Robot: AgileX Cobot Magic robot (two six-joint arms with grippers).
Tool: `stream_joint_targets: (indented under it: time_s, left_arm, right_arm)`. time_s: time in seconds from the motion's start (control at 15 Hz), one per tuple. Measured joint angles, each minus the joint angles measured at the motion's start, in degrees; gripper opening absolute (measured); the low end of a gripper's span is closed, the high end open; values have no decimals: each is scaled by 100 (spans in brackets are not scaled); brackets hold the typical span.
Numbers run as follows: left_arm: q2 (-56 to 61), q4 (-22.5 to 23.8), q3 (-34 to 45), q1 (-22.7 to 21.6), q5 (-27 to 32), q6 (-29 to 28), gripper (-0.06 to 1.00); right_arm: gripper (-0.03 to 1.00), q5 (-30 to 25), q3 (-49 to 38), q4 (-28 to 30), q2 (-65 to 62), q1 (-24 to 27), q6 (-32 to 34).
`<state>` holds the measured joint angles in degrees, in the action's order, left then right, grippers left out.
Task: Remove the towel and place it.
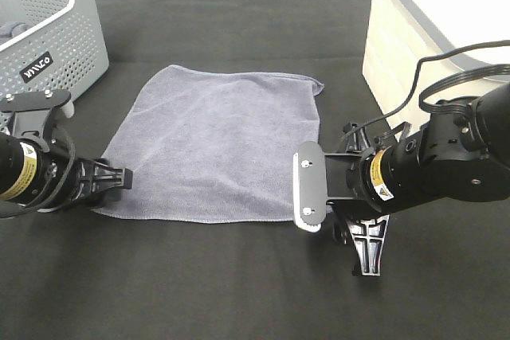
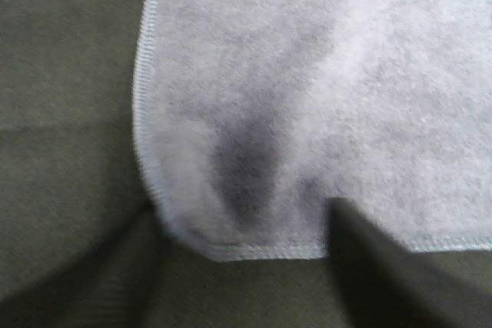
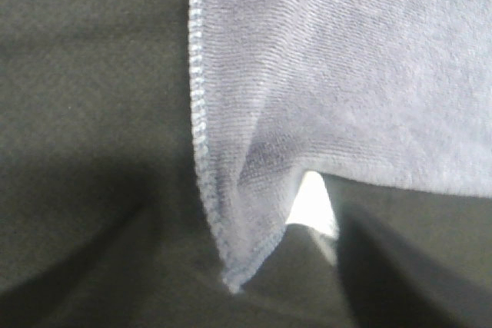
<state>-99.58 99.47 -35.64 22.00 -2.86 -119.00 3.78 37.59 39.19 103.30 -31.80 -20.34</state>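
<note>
Flat at table (image 1: pixel 239 300) centre: towel (image 1: pixel 215 145), white tag (image 3: pixel 311 205) at its 5 o'clock corner. At the 7 o'clock corner, left gripper (image 2: pixel 238 266); at 5 o'clock, right gripper (image 3: pixel 246 274). Both 2 released, jaws apart around a puckered corner. Basket (image 1: pixel 48 29) at 10 o'clock, box (image 1: pixel 430 37) at 2 o'clock.

Towel (image 1: pixel 215 145) on table (image 1: pixel 239 292); basket (image 1: pixel 60 33) behind-left.

Black cloth tabletop (image 1: pixel 239 292); grey perforated basket (image 1: pixel 64 37) far left; cream lidded bin (image 1: pixel 398 45) far right.
</note>
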Motion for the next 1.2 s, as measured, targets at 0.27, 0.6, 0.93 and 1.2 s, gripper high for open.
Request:
stream_joint_targets:
  time_s: [0.27,0.6,0.93,1.2]
  left_arm:
    - [286,0,11,-23,-521,0,89]
    - [1495,6,-504,-29,-710,0,90]
    - [1862,17,-2200,-29,-476,854,90]
    - [1845,52,-3146,-29,1106,2034,89]
  right_arm:
    - [77,-659,-11,-390,-350,0,246]
    - [78,-1049,40,-453,-2229,0,252]
    - [78,-1341,1450,-453,-2911,0,894]
    - [76,-2704,3317,-103,-2504,11,2813]
